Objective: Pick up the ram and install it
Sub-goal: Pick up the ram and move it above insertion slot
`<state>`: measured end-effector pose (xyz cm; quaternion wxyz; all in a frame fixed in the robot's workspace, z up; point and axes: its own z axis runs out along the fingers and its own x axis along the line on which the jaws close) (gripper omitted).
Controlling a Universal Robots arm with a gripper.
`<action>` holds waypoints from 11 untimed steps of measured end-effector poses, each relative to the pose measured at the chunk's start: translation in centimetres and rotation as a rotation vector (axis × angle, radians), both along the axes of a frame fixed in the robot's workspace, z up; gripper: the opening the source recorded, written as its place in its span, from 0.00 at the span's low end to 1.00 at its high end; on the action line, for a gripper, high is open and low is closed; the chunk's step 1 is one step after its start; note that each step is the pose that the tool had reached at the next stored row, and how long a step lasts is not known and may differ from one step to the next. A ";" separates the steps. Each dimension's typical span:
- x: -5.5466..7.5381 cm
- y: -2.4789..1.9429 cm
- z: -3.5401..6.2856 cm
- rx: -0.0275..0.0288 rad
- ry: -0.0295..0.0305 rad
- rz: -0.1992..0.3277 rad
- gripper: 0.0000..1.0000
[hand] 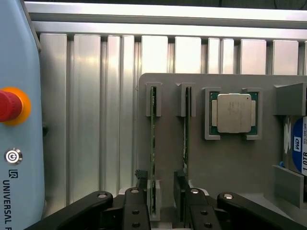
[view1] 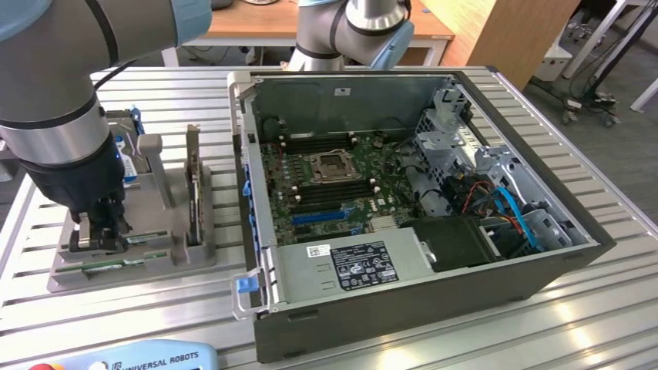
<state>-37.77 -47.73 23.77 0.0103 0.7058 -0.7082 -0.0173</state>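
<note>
Two ram sticks (hand: 186, 139) stand on edge in slots at the gray holder's (hand: 169, 143) end. My gripper (hand: 160, 184) is open, jaws straddling the ram (hand: 153, 143) nearest the holder's edge, not clamped yet.

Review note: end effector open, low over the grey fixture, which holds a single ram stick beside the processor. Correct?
Not quite. The fixture holds two, not one: the wrist view shows a ram stick and a second ram stick standing on edge beside the processor. The end effector is open and low over the fixture, as noted.
</note>
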 end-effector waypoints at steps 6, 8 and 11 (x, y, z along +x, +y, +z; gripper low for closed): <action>0.0 -0.14 -0.01 0.0000 0.0000 0.000 0.35; 0.0 -0.14 -0.17 0.0001 -0.0001 0.000 0.35; 0.0 -0.14 -0.53 0.0000 0.0000 0.000 0.35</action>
